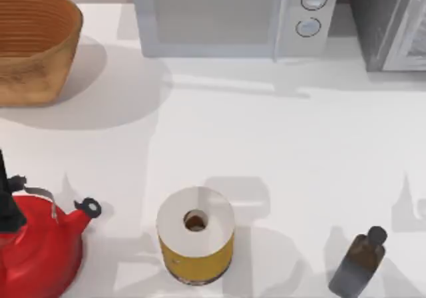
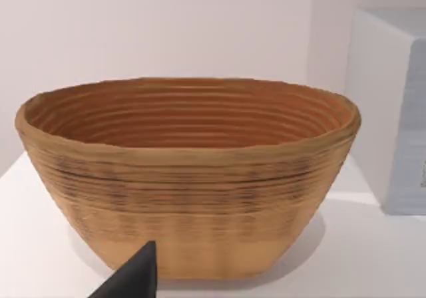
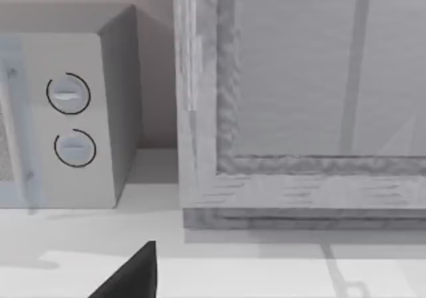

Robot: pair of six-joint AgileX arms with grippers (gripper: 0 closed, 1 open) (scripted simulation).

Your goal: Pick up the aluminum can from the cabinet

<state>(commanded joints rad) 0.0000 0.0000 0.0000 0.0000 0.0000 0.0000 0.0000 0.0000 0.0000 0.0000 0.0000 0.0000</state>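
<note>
Top cam looks down at a slant on the table. Left wrist cam sits low, close to the basket, facing it side-on. Right wrist cam, also low, faces the cabinet door up close; microwave shared w/ top view.

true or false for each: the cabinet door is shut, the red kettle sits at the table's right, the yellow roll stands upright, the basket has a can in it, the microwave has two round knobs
1. The cabinet door is shut. True: its light grey framed panel sits closed in the right wrist view.
2. The red kettle sits at the table's right. False: it is at the near left; the dark brown bottle is at the near right.
3. The yellow roll stands upright. True: its white holed top faces up.
4. The basket has a can in it. False: what shows of its inside is bare.
5. The microwave has two round knobs. True.
</note>
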